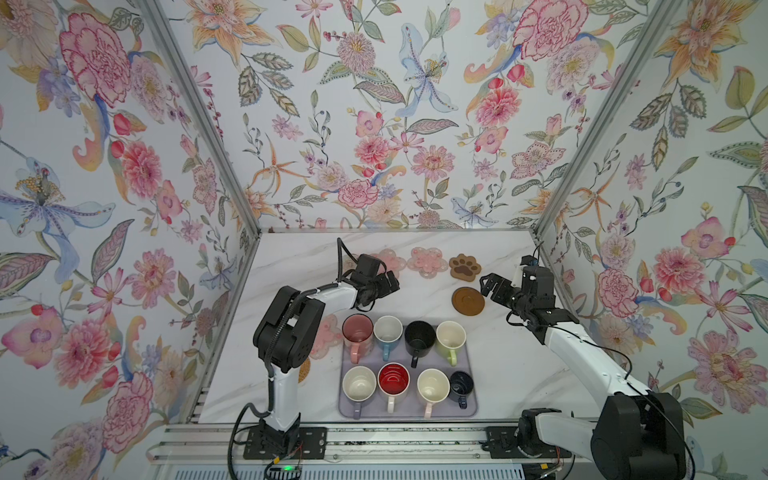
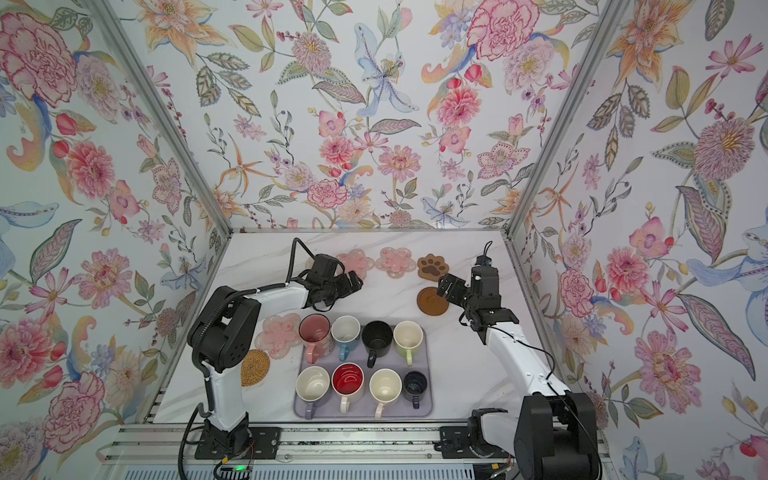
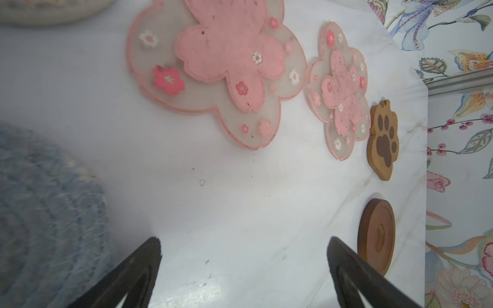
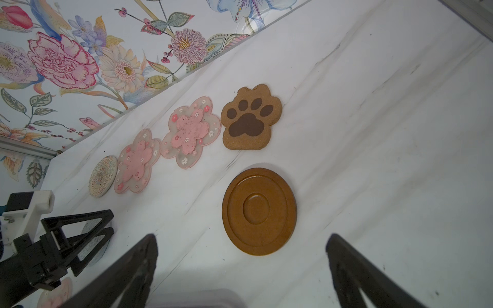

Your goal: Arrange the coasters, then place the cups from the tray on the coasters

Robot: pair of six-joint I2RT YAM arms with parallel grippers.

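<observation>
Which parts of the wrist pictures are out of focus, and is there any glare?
Left wrist view: the knitted coaster near the lens is blurred, the paw coaster sharp, a small glare on the table. Right wrist view: the wooden disc is sharp.

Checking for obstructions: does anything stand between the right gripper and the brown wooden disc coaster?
Nothing visible does. The open right gripper hovers beside the wooden disc; the paw coaster lies past it.

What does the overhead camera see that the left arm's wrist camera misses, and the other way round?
Only a top view: eight cups on the tray, plus a rattan coaster and a third flower coaster. Only the left wrist view: a blurred blue-grey knitted coaster. Both: two pink flower coasters, the paw coaster, the wooden disc.
</observation>
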